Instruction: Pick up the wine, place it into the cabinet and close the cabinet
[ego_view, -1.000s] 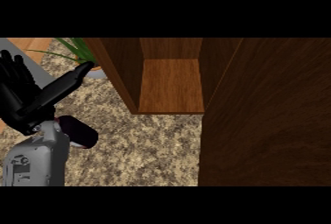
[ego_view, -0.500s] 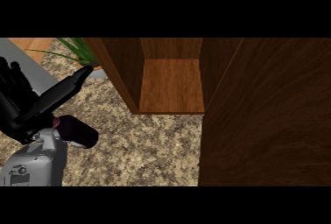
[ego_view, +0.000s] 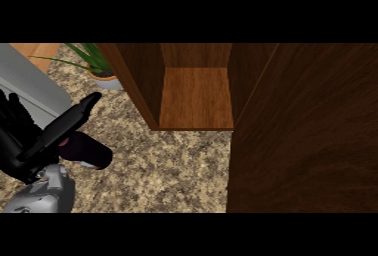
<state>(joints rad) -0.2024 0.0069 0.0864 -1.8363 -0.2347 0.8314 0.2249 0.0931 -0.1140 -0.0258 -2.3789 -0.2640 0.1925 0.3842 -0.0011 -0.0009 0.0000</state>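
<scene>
The left hand (ego_view: 33, 145) is open above the dark wine bottle (ego_view: 87, 152), left of the open cabinet (ego_view: 196, 100).

counter (ego_view: 170, 175): speckled stone | on it: wooden cabinet (ego_view: 196, 100), potted plant (ego_view: 100, 75) | wine (ego_view: 87, 152): possibly resting

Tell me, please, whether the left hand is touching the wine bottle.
Not touching: in the head view the left hand only passes over the wine bottle, thumb stretched over its top.
</scene>
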